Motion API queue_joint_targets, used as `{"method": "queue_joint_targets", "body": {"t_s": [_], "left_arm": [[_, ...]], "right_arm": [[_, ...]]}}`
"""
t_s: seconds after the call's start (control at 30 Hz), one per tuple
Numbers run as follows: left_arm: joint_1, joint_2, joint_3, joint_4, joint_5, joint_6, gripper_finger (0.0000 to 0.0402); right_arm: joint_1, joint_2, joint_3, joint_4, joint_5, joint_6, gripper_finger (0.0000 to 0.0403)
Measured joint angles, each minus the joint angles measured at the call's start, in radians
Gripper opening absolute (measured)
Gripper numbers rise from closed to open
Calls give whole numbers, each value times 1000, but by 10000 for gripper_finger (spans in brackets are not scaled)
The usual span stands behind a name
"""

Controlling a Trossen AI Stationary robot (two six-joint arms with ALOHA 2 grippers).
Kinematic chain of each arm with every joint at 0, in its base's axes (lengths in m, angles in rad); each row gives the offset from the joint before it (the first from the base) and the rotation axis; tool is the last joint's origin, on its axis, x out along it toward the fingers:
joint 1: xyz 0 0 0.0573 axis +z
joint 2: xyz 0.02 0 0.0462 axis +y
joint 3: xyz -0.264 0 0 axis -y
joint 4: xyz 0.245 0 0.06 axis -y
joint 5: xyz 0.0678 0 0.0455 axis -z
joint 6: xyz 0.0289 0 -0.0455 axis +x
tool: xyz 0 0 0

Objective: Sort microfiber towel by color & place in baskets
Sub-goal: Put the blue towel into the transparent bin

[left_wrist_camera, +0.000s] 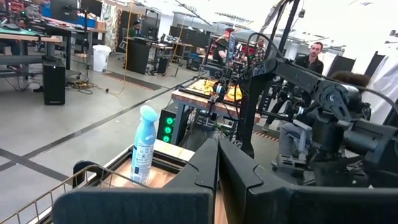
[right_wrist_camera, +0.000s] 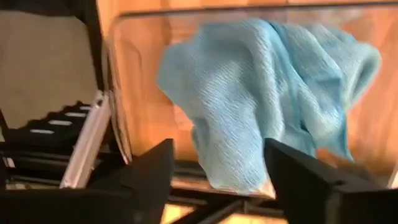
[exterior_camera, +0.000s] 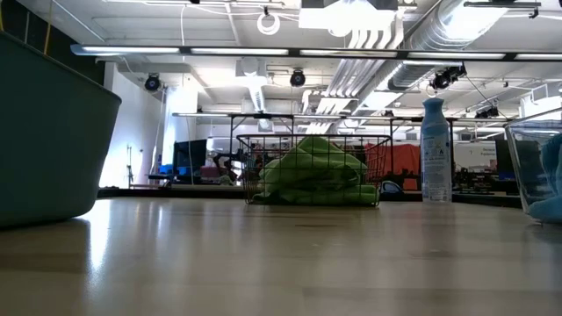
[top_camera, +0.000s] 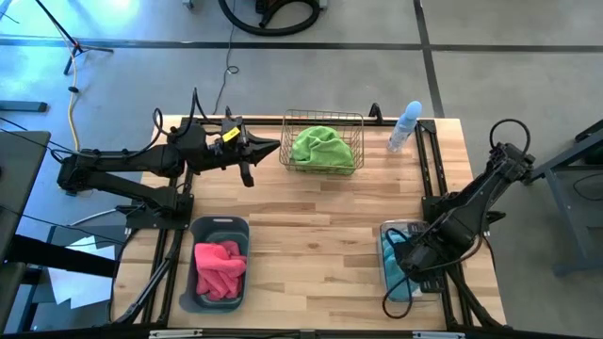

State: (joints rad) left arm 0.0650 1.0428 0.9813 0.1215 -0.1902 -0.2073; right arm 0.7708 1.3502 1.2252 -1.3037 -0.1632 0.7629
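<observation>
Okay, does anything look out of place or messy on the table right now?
Nothing stands out. Green towel in wire basket, pink towel in grey tub, blue towel in clear tub; spray bottle upright.
</observation>
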Motion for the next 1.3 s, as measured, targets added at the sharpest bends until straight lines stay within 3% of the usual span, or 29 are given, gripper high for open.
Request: {"method": "queue_joint_targets", "body": {"t_s": [0.07,0.17,0.23,0.4,0.7,0.87,1.1,1.3], "left_arm": [[0,0,0,-5,0,0,0],[0,0,0,-5,0,0,0],[0,0,0,-5,0,0,0],[0,0,0,-5,0,0,0],[0,0,0,-4,0,-1,0],[0,0,0,-4,-2,-1,0],[0,0,0,-4,-6,-1,0],[0,0,0,-4,-7,1,0]], "right_arm": [[17,0,-17,27,9,11,191],[43,0,-55,7,32,55,62],[53,-1,-78,13,33,84,20],[73,-2,-151,61,77,130,13],[74,-3,-383,317,33,182,3],[74,-3,-445,407,32,206,1],[74,-3,-409,368,3,180,1],[74,-3,-213,105,-19,89,0]]}}
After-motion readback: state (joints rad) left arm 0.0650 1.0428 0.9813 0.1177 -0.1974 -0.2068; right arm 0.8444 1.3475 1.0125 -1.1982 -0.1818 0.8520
